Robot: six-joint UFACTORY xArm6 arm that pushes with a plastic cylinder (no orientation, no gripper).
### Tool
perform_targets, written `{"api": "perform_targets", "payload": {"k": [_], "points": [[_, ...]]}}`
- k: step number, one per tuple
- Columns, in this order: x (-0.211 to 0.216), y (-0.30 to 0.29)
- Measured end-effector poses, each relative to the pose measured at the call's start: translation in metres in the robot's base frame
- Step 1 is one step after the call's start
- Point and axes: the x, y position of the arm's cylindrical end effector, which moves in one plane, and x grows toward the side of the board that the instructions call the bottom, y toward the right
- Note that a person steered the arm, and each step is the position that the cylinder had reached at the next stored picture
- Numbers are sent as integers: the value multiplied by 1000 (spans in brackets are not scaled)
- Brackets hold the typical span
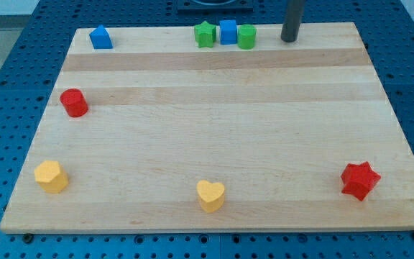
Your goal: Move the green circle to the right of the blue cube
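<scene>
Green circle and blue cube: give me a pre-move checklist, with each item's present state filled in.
1. Green circle lies at the blue cube's right side in the view: ok.
2. The two sit close together: ok; whether they touch, cannot tell.
3. Green star sits on the cube's other side, so pushing the row toward the view's left would disturb it: not ok.
4. My tip stands apart from the green circle, to its right in the view: ok.
5. All three blocks lie on the board, near its top edge: ok, little margin.
</scene>
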Motion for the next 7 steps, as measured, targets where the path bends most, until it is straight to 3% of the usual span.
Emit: {"api": "perform_targets", "payload": {"k": [2,6,7], "points": [[-6,-51],[-55,-64],[-55,-101]]}}
